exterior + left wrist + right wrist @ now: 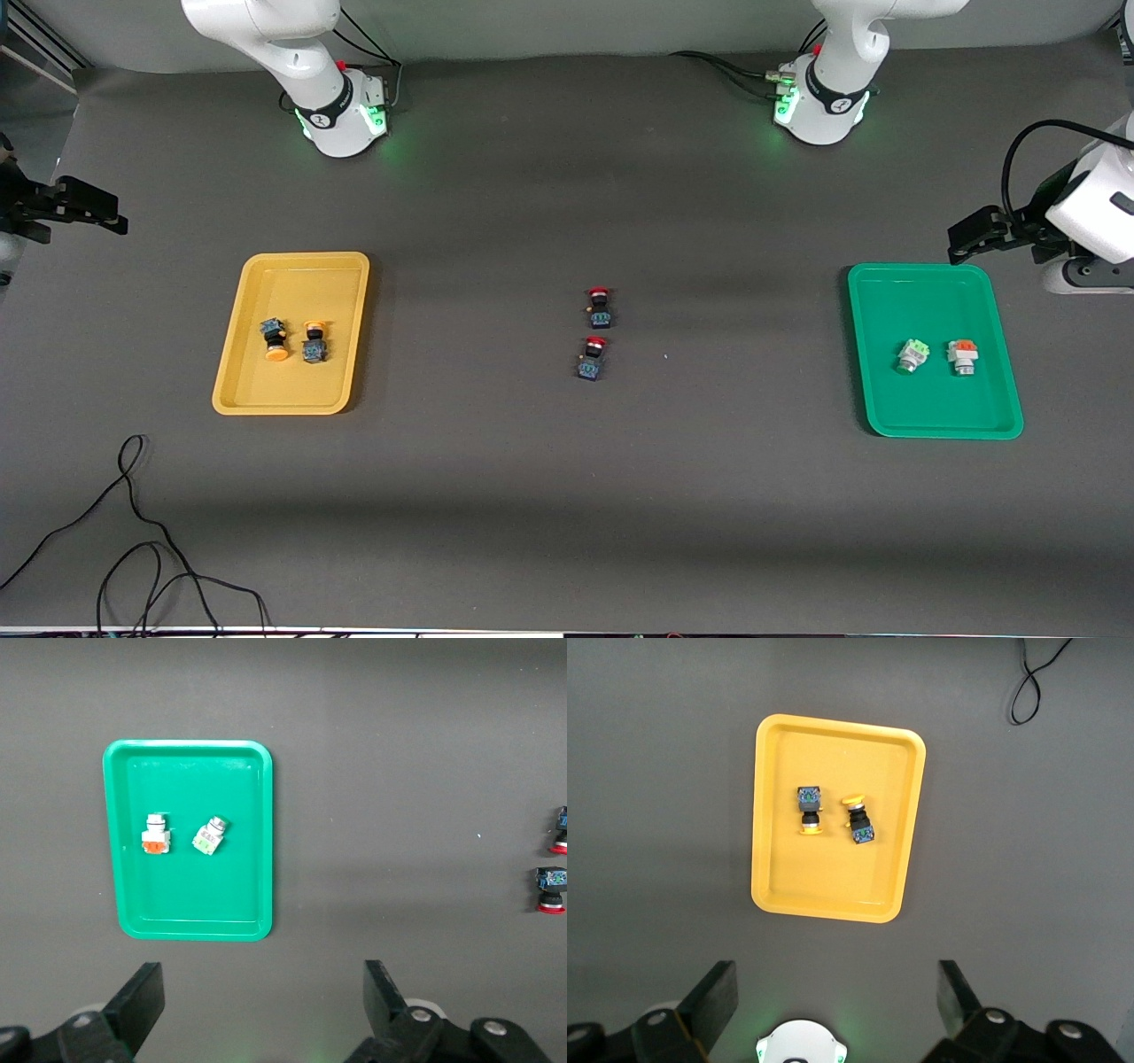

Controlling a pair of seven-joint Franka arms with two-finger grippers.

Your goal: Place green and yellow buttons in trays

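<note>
Jaws released: left gripper, right gripper | buttons in yellow tray, green tray | no legible writing

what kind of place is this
Likely a robotics lab bench: two arm bases bolted along a dark matted table, loose cables, and sorting props, a yellow tray and a green tray.

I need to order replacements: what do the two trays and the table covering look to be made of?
Yellow tray and green tray: probably moulded plastic, smooth and slightly glossy, judging by the uniform colour, rounded corners and soft sheen along the raised rims. Table covering: likely a matte dark grey mat or fabric, showing no glare and faint creases; which of the two I cannot tell.
</note>
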